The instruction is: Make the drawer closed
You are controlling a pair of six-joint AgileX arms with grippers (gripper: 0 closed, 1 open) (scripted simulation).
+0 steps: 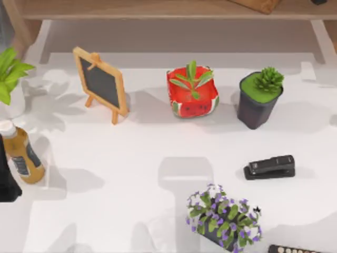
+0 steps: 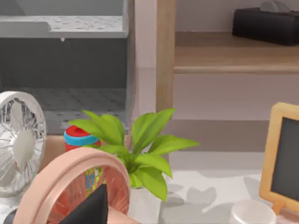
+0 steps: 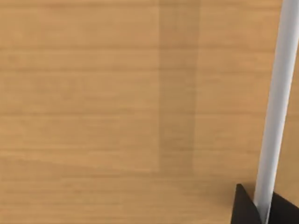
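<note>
The right wrist view faces the drawer's flat light-wood front [image 3: 117,107] from very close. A slim white handle bar [image 3: 280,93] runs across that front. My right gripper [image 3: 264,207] has one dark finger [image 3: 243,205] tight against each side of the bar, shut on it. My left arm [image 1: 6,179] rests at the table's left edge beside an orange bottle [image 1: 23,155]. My left gripper [image 2: 93,207] looks past a pink ring [image 2: 60,177] toward a leafy plant [image 2: 140,149].
On the table stand a small chalkboard easel [image 1: 102,84], a watermelon-print planter [image 1: 192,92], a dark pot with a succulent [image 1: 258,100], a black stapler [image 1: 269,167] and a purple-flower planter [image 1: 224,217]. A wooden shelf [image 1: 158,9] spans the back edge.
</note>
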